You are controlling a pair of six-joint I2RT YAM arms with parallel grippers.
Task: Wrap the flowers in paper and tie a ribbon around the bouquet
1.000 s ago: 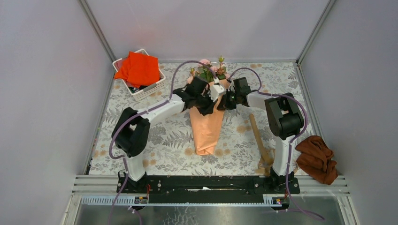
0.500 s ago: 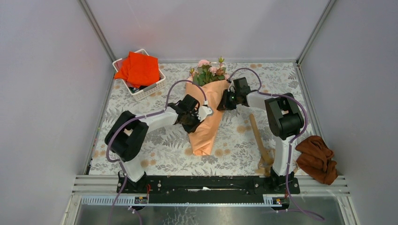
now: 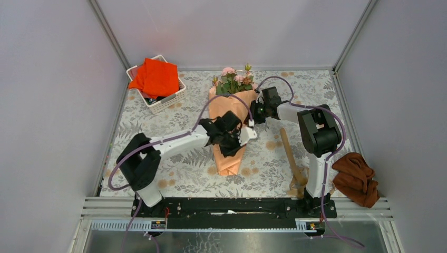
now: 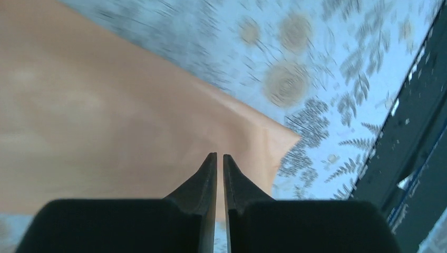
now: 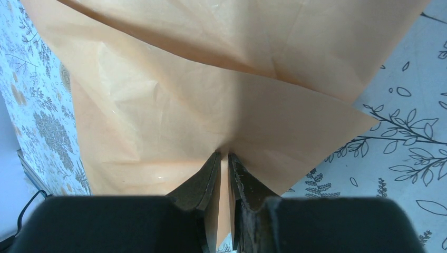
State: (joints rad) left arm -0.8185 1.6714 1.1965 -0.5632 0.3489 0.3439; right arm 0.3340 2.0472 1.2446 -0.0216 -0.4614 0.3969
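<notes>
Plainly, both arms are working at the wrapped bouquet lying in the middle of the table.

Small pink roses with green leaves (image 3: 232, 81) stick out of the far, wide end of a cone of peach-orange paper (image 3: 227, 161), which lies lengthwise on the leaf-patterned table (image 3: 174, 163) with its point toward the arms' bases. The right arm's fingers (image 5: 215, 163) are clamped on a fold at the cone's right edge near the wide end, the sheet puckering at their tips. The left arm's fingers (image 4: 212, 163) are drawn almost together with nothing in the thin slit, over the cone's lower half. A long tan-beige ribbon (image 3: 291, 158) lies on the table right of the cone, apart from it. A bright orange-red cloth (image 3: 155, 76) fills a white basket (image 3: 171, 100) at the far left, and a rust-brown cloth (image 3: 356, 179) sits at the near right corner.
</notes>
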